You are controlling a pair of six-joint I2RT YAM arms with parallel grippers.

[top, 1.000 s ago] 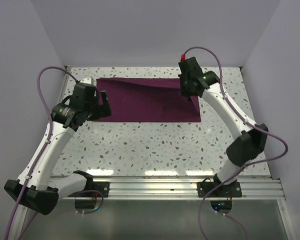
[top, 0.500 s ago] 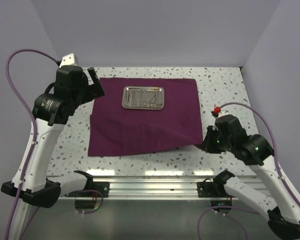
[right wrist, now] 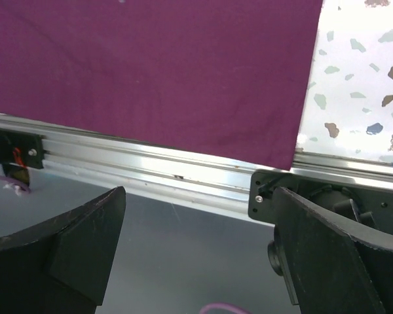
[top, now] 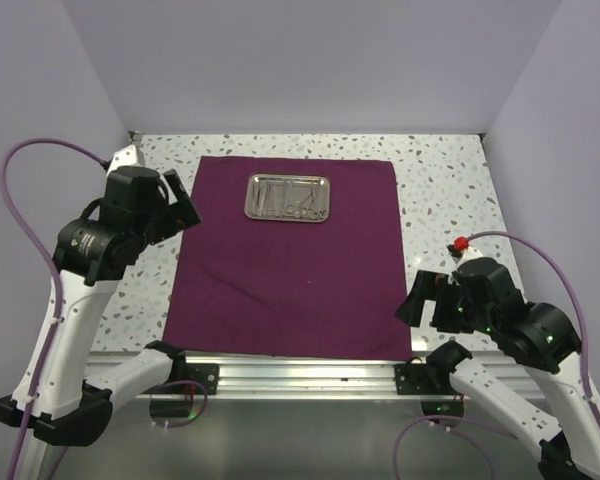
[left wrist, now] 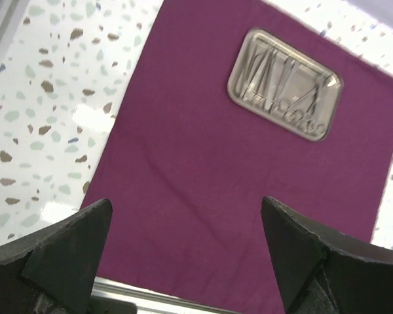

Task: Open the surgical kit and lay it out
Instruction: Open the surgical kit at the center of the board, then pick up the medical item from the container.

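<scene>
Surgical kit [top: 280, 230] lies open on the table [top: 445, 190], limp cloth [top: 285, 275] flat, stiff slippery steel tray [top: 288, 196] of instruments [top: 298, 200] at its far end, likely best gripped by the rim; left gripper [left wrist: 185, 201] and right gripper [right wrist: 200, 190] gape empty.

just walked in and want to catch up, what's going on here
Two robot arms are laying out a surgical kit. The dark purple cloth wrap lies spread flat on the speckled table, with the shiny rectangular steel tray of thin metal instruments on its far half. The left hand and right hand are both open and empty, near its edges.
</scene>
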